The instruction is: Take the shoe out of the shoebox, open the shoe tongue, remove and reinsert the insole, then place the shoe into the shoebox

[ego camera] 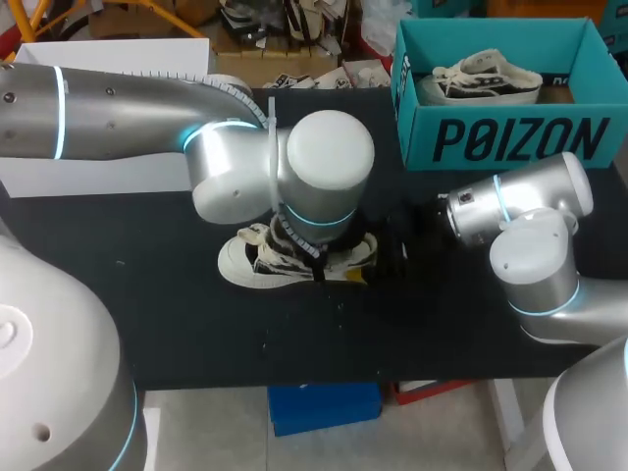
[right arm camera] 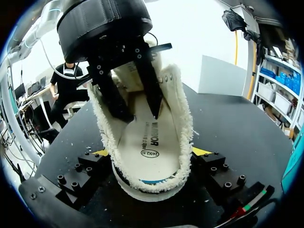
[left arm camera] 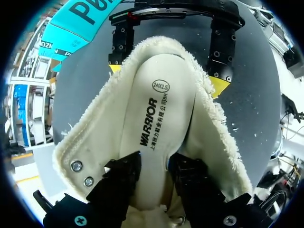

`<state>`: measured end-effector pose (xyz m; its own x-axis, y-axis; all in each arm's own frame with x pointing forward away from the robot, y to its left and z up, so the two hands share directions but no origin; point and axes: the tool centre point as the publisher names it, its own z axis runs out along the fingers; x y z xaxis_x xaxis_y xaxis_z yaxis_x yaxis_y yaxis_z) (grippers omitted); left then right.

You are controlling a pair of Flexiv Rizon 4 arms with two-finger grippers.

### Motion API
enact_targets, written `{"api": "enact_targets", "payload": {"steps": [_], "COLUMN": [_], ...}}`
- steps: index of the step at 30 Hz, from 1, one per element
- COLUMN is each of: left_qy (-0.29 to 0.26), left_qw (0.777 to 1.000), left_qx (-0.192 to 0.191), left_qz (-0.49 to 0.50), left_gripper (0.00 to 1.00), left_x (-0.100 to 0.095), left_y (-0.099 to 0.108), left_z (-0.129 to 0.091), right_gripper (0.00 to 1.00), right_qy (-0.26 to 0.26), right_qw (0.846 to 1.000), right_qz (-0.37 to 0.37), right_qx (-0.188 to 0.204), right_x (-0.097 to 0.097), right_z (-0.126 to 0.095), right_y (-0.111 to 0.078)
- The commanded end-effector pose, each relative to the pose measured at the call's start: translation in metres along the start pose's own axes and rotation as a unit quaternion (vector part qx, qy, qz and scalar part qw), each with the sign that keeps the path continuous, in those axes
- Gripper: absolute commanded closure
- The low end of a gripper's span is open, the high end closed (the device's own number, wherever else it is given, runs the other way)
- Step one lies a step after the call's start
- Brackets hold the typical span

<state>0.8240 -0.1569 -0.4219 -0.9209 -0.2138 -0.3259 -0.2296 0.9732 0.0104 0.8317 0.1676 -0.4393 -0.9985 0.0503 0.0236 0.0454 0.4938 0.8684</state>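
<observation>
Cream fleecy shoe (ego camera: 294, 260) is clamped at heel by R end effector (right arm camera: 151, 152), tips on both sides; L end effector (left arm camera: 154, 164) is sunk inside shoe at insole (left arm camera: 156, 118), grip can't be told.

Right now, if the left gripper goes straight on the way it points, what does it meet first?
The insole inside the shoe. The left gripper points down into it and looks close to touching it; depth is unclear.

A shoe (ego camera: 294, 257) lay mid-table, its heel between the right gripper's (right arm camera: 151, 152) fingers, with the left gripper (right arm camera: 140, 114) inside it from above. A box (ego camera: 510, 137) stood at the far right corner, a second shoe (ego camera: 486, 78) in it.
</observation>
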Motion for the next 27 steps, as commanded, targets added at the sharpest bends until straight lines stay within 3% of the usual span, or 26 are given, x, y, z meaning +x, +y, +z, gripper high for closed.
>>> {"api": "enact_targets", "payload": {"steps": [1,12,13,15,16,27], "left_qy": [-0.033,-0.051,-0.052,-0.051,-0.050,0.043], "left_qw": [0.999,0.997,0.997,0.997,0.997,0.998], "left_qx": [0.016,0.047,0.048,0.051,0.051,0.055], "left_qz": [-0.008,-0.033,-0.033,-0.032,-0.030,-0.004], "left_gripper": [0.64,0.73,0.76,0.95,1.00,1.00], "left_x": [0.000,-0.016,-0.016,-0.017,-0.017,-0.010], "left_y": [0.007,0.003,0.003,0.002,0.001,0.003], "left_z": [0.103,0.102,0.102,0.102,0.103,0.092], "right_gripper": [1.00,1.00,1.00,1.00,1.00,1.00], "right_qy": [-0.001,-0.001,-0.001,-0.001,-0.001,-0.001], "right_qw": [1.000,1.000,1.000,1.000,1.000,1.000], "right_qz": [0.001,0.001,0.001,0.001,0.001,0.001], "right_qx": [0.000,0.000,0.000,0.000,0.000,0.000], "right_x": [0.000,0.000,0.000,0.000,0.000,0.000], "right_z": [0.000,0.000,0.000,0.000,0.000,0.000], "right_y": [-0.001,-0.001,-0.001,-0.001,-0.001,-0.001]}}
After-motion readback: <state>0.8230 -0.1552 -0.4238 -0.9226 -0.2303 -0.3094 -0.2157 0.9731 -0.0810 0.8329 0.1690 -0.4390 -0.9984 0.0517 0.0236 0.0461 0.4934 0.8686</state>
